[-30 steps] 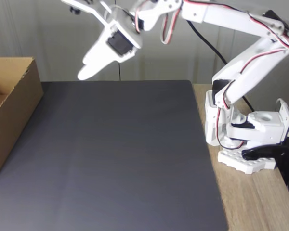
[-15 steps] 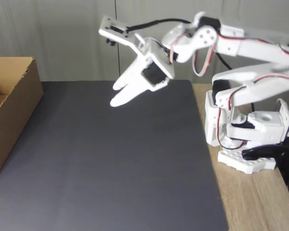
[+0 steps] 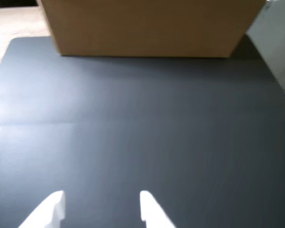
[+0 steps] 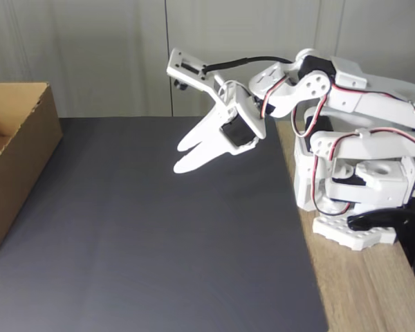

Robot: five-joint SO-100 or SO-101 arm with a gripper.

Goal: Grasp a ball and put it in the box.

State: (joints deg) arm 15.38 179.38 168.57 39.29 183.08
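The brown cardboard box stands at the left edge of the fixed view, its open top facing up. In the wrist view the box fills the far end of the mat. My white gripper hangs in the air above the back right part of the mat, far from the box, fingers pointing down and left. It is open, and in the wrist view the gripper has bare mat between its two fingertips. The ball is out of view.
A dark grey mat covers most of the table. A strip of wooden tabletop runs along the right, where the arm's white base and a black clamp sit. A grey wall stands behind.
The arm has folded back toward its base. The gripper moved right and down, from high above the mat's back left to lower over its back right. It holds nothing throughout.
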